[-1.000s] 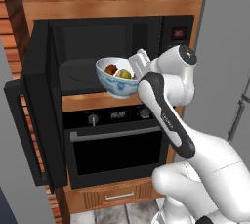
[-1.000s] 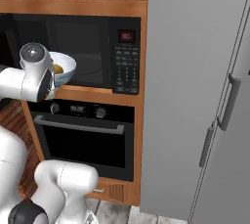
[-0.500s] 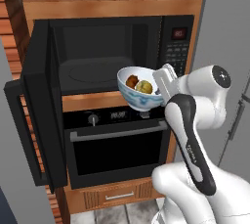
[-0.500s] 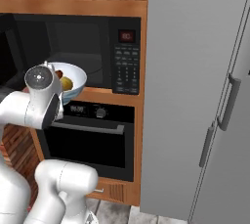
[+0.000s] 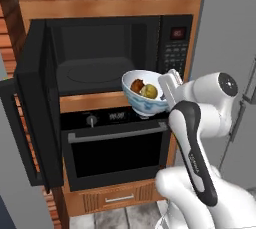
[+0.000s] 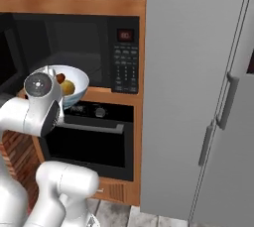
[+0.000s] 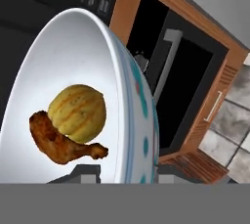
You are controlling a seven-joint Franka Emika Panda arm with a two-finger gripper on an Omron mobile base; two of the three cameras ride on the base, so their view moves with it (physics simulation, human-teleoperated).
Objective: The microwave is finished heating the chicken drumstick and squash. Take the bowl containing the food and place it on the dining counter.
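White blue-patterned round bowl (image 5: 144, 94) holds reddish-brown chicken drumstick (image 7: 61, 144) touching yellow lumpy squash (image 7: 77, 112). Two-finger gripper (image 5: 168, 86) clamps bowl rim, outside open black microwave (image 5: 100, 65).

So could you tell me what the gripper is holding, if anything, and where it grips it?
The gripper holds the bowl by its rim, on the side nearest the arm.
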